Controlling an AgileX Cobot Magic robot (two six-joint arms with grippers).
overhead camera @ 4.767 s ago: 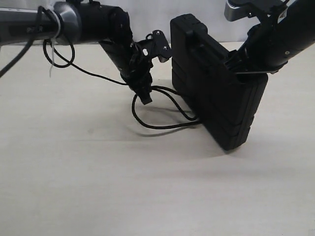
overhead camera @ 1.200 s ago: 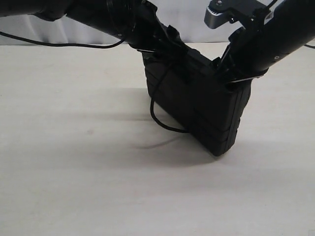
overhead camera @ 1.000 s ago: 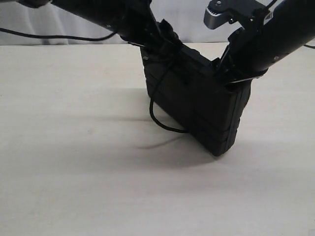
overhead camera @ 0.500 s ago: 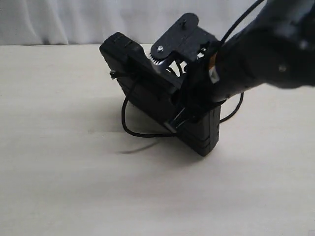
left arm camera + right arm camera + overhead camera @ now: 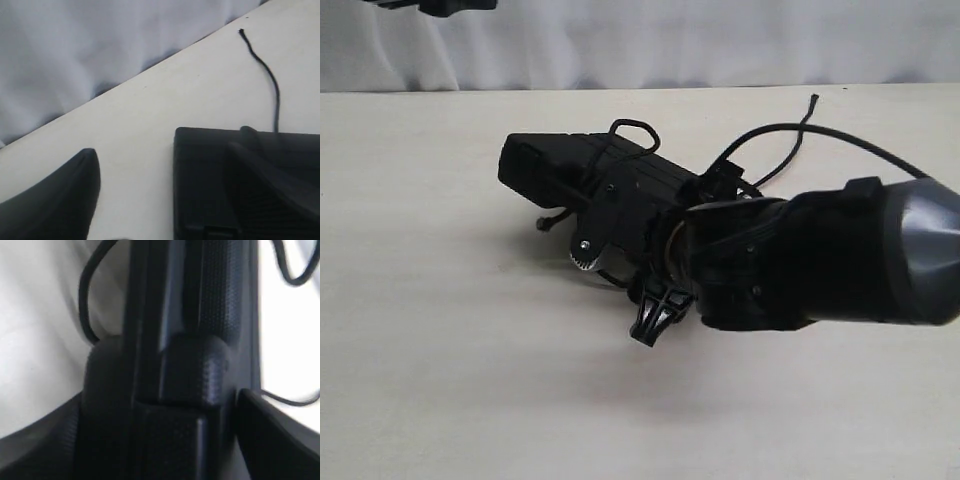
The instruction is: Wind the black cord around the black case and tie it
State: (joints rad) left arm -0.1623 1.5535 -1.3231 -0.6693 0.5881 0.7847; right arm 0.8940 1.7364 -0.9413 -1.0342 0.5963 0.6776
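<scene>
The black case [image 5: 560, 165] is tilted, its left end off the table, at the middle of the exterior view. The black cord [image 5: 790, 135] trails from it toward the back right, with a small loop [image 5: 635, 125] over the case's top edge and a short end [image 5: 548, 222] in front. My right gripper [image 5: 620, 250] reaches in from the right and straddles the case's near end. In the right wrist view the case [image 5: 170, 340] fills the space between the gripper's [image 5: 160, 440] fingers, with a thin gap at one finger. High above, my left gripper [image 5: 165, 155] stands open and empty over the case [image 5: 210, 180].
The right arm's thick body [image 5: 820, 260] covers the near right of the case. A bit of the left arm [image 5: 450, 5] shows at the top left edge. A pale curtain [image 5: 670, 40] closes off the table's far edge. Bare tabletop [image 5: 470, 380] lies in front.
The case, held up on edge a second ago, has tipped down to the left. The left arm has pulled away up and left. The right arm has swung low into the foreground.
</scene>
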